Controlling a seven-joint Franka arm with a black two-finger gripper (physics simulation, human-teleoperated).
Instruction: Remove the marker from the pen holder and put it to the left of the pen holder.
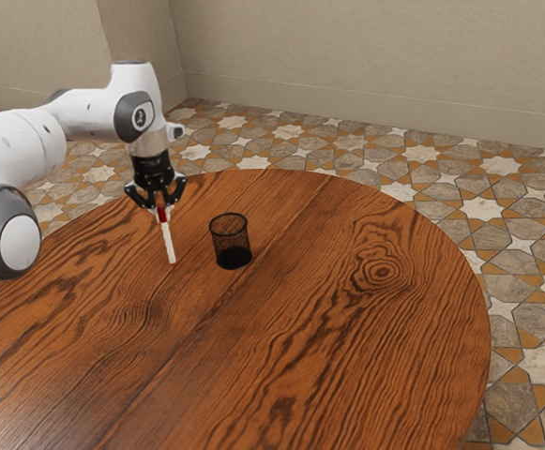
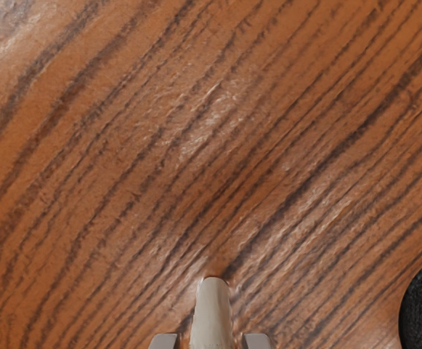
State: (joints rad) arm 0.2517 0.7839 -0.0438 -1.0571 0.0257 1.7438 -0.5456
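While holding the marker (image 1: 169, 246) outside the pen holder (image 1: 231, 246), off on the exterior view's left and apart from the mesh wall, apparently reaching the setting-down step; pinching the red section (image 1: 161, 214) between both fingers (image 2: 258, 342) of the tool (image 1: 161, 212), with the opening narrowed to about the marker's thickness; aiming the pale end (image 1: 171, 259) at the counter (image 1: 347, 356), leaving contact with the surface impossible to confirm.

For sound placement, lowering slowly and straight; watching for light contact at the pale end; avoiding hard pressure there, at risk of sliding the marker up through the grip; given enough clearance, tilting the hand gradually to bring the shaft toward flat; directing that tilt away from the pen holder, for fear of a knock; releasing only with the shaft supported along its length; opening gently, to limit rolling; then withdrawing straight up.

Regarding orientation, running nearly upright along the long axis, roughly in line with the tool; pointing the pale end down and the red section up; leaning slightly, with the foot set farther toward the exterior view's right than the gripped part.
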